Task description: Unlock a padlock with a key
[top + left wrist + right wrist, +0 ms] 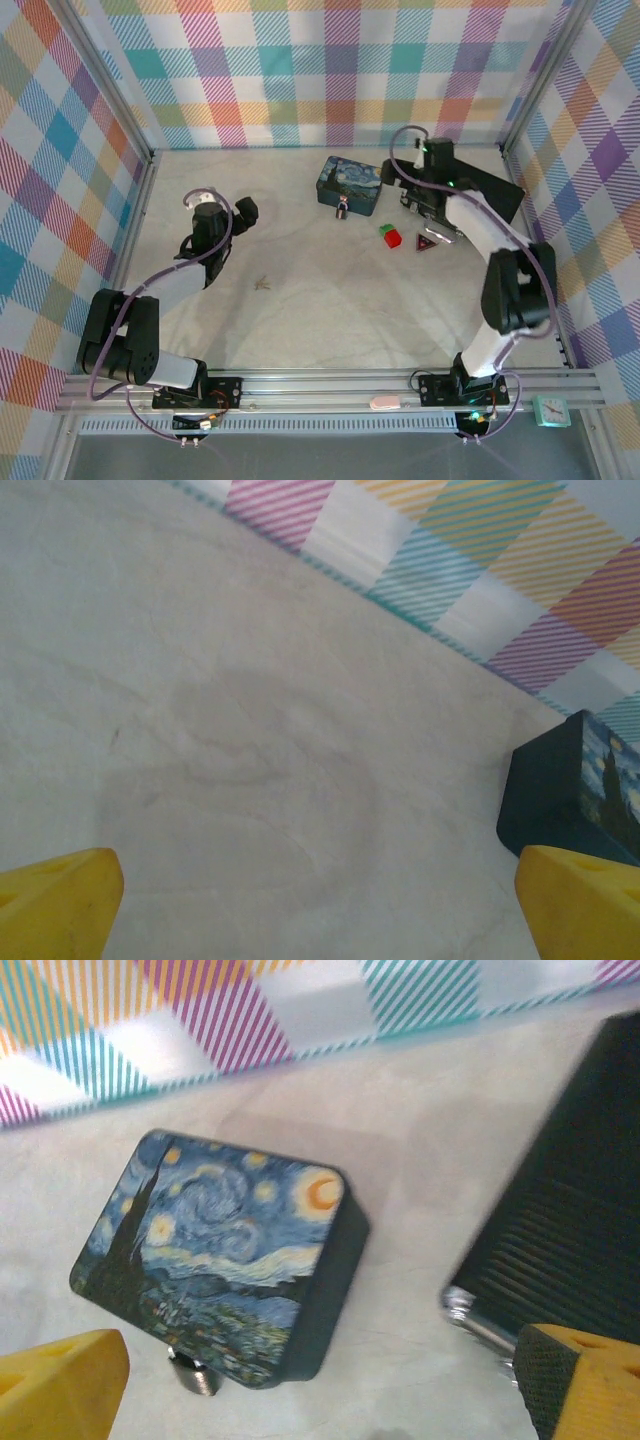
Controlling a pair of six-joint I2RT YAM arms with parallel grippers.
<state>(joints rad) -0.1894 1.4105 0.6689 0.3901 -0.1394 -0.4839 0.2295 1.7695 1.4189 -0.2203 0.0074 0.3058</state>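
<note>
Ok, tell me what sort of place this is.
Likely a robot lab test cell: plaid walls, a left arm and right arm bolted to a rail, and small props like a painted tin.

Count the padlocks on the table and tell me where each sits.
1. The padlock sits at the near side of the painted tin, left of the red-and-green block. Another could be hidden behind the tin or under the right arm.

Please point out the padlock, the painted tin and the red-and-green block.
padlock (pixel 343 209), top external view, dark body.
painted tin (pixel 215 1250), right wrist view, lid centre.
red-and-green block (pixel 393 239), top external view, red part.
</note>
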